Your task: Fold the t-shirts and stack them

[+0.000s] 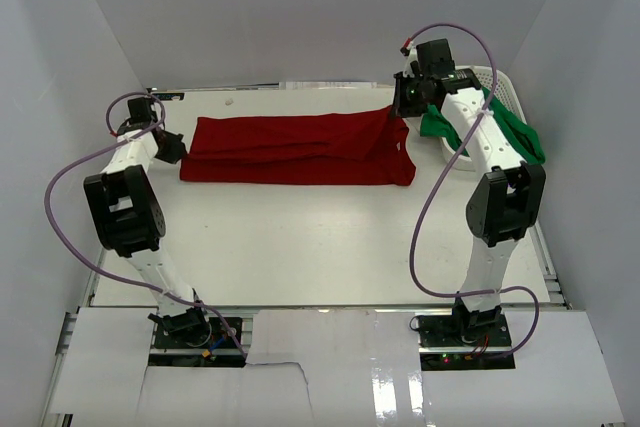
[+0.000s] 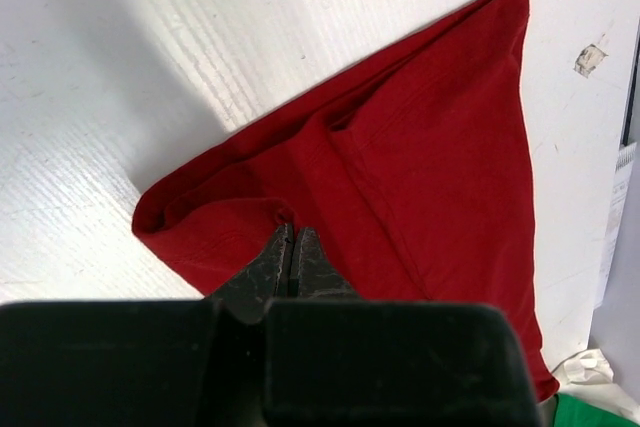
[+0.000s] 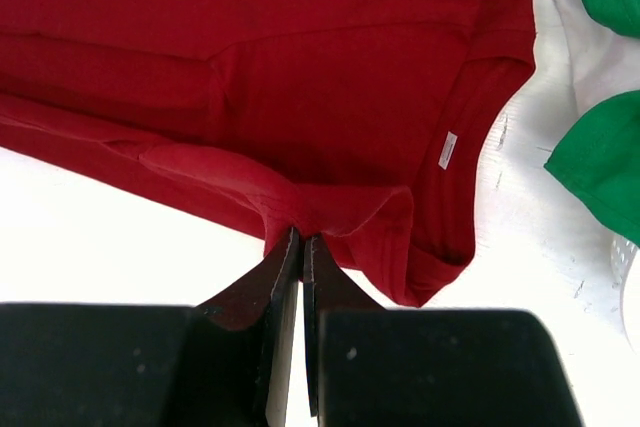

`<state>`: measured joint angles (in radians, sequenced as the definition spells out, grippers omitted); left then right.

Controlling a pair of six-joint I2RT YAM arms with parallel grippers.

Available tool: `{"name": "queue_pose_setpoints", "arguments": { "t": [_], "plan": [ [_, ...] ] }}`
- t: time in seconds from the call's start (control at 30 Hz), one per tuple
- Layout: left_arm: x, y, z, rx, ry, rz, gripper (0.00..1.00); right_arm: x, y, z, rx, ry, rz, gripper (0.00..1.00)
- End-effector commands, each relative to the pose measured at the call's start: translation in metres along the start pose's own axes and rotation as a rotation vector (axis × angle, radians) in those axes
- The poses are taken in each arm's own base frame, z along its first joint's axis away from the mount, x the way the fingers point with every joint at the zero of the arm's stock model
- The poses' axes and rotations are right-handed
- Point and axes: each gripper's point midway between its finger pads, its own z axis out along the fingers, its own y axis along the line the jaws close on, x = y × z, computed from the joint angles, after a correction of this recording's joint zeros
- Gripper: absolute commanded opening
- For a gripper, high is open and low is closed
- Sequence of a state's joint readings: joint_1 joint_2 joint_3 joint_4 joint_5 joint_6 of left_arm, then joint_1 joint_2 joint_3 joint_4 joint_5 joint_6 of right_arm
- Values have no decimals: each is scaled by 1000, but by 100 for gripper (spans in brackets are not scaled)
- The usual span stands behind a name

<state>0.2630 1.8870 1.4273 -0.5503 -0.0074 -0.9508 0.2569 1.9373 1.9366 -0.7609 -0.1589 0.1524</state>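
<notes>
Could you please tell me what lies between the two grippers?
The folded red t-shirt spans it, pinched by left gripper and right gripper; top view.

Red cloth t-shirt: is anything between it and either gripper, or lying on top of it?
Nothing visible does. The left gripper and the right gripper are each shut on an edge of the deep red t-shirt, and nothing lies on it. The bright green t-shirt sits apart in the white slotted basket.

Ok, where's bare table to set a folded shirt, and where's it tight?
Free: the wide stretch of table between the red shirt and the arm bases, plus a thin strip behind it. Crowded: far right corner, with basket and green shirt.
</notes>
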Motion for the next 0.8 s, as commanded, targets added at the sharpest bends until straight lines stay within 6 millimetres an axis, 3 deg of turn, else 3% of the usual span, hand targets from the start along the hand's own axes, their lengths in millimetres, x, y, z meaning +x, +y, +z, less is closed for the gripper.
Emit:
{"name": "queue_pose_setpoints", "arguments": {
  "t": [0.0, 0.37, 0.77],
  "plan": [
    [-14, -20, -10, 39, -38, -7, 0, -18, 2, -4, -19, -45, -12, 8],
    [-19, -34, 2, 47, -36, -2, 0, -30, -7, 13, -22, -50, 2, 8],
    [-9, -35, 32, 10, -14, 11, 0, -21, -27, 64, -51, -50, 29, 8]
  ]
}}
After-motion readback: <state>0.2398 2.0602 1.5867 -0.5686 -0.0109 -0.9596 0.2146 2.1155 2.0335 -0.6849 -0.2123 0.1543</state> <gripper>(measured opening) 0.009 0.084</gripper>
